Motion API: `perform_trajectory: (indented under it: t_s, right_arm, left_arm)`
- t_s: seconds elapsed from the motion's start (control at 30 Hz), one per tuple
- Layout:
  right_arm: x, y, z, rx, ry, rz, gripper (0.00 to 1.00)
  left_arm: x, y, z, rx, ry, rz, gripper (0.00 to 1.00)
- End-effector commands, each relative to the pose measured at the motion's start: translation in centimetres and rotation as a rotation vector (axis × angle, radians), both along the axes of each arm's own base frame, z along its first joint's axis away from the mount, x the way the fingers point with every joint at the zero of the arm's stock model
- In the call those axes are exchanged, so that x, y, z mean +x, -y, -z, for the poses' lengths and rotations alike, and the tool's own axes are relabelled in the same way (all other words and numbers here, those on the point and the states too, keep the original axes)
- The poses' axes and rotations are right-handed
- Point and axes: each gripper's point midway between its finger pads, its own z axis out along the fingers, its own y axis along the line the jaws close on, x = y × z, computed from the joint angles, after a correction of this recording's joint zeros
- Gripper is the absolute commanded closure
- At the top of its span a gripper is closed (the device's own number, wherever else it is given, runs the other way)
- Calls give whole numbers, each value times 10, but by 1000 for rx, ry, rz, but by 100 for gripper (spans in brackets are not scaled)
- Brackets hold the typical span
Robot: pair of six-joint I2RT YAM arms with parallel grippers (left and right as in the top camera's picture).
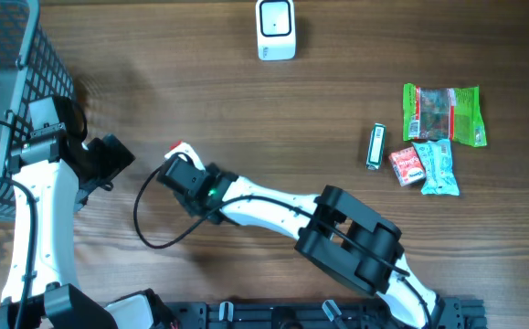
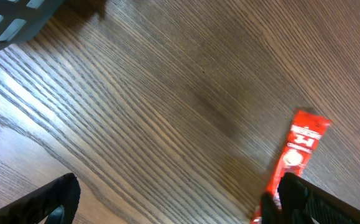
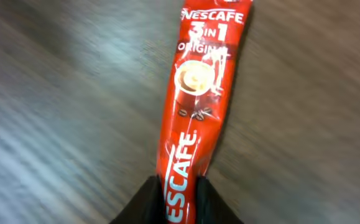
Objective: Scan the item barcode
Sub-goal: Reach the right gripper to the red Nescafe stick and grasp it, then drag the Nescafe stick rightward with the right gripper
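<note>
The item is a red Nescafé 3-in-1 coffee sachet, lying lengthwise away from the right wrist camera. My right gripper is shut on its near end, with a black finger pressed against each side. From overhead the right gripper sits left of centre, and only the sachet's tip pokes out. The white barcode scanner stands at the far edge of the table. My left gripper is wide open just left of the sachet. In the left wrist view the left gripper holds nothing, and the sachet lies by its right finger.
A grey mesh basket fills the far left corner. Several other packets lie at the right: a green bag, a red pack, a light blue pack and a small stick. A black cable loops near the right wrist.
</note>
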Motion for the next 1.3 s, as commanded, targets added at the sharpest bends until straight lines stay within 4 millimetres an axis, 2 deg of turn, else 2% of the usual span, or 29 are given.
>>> perform_trajectory:
  t_s: [0.0,0.03,0.1,0.13,0.17,0.23,0.3,0.37,0.47,0.57,0.6,0.67,0.77,0.83,0.87,0.9,0.97,1.03,1.1,1.17,1.27]
  right_arm:
    - [27,44,9,-101,-7,99,86]
    - [38,69,4,-137,-32,146,94]
    - [50,102,-5,-182,-70,203,96]
    - [54,130,-13,-224,-116,207,96]
    - [54,148,-16,-248,-166,194,96]
    - [45,169,-10,-240,-313,99,96]
    - [36,177,-7,-165,-434,20,93]
    - [42,194,-6,-159,-470,69,85]
    - [40,203,-6,-170,-493,86,65]
    - [32,209,-6,-190,-526,91,60]
    - [29,211,-6,-198,-538,93,52]
    - [25,213,-6,-211,-556,94,50]
    - [24,214,-6,-212,-558,95,57]
    - [24,214,-5,-216,-555,89,74]
    - [25,215,-6,-219,-549,84,89]
    - [26,214,-11,-213,-538,76,96]
    - [28,206,-36,-154,-499,42,95]
    - [22,190,-83,-15,-452,-36,96]
    - [14,192,-118,84,-455,-44,96]
    - [15,216,-110,-4,-463,18,96]
    - [37,251,-88,-174,-346,192,96]
  left_arm:
    - [-2,-2,-2,6,7,-16,0]
    - [-2,-2,-2,6,7,-16,0]
    - [-2,-2,-2,6,7,-16,0]
    - [-2,-2,-2,6,7,-17,0]
    - [-2,-2,-2,6,7,-16,0]
    - [-2,-2,-2,6,7,-16,0]
    - [-2,-2,-2,6,7,-16,0]
    - [-2,-2,-2,6,7,-16,0]
    - [-2,-2,-2,6,7,-16,0]
    - [-2,-2,-2,6,7,-16,0]
    - [-2,-2,-2,6,7,-16,0]
    - [-2,-2,-2,6,7,-16,0]
    - [-2,-2,-2,6,7,-16,0]
    - [-1,-2,-2,6,8,-16,0]
    - [-2,-2,-2,6,7,-16,0]
    - [-2,-2,-2,6,7,-16,0]
    - [-2,-2,-2,6,7,-16,0]
    - [-2,-2,-2,6,7,-16,0]
    - [-2,-2,-2,6,7,-16,0]
    - [-2,-2,-2,6,7,-16,0]
    - [-2,-2,-2,6,7,-16,0]
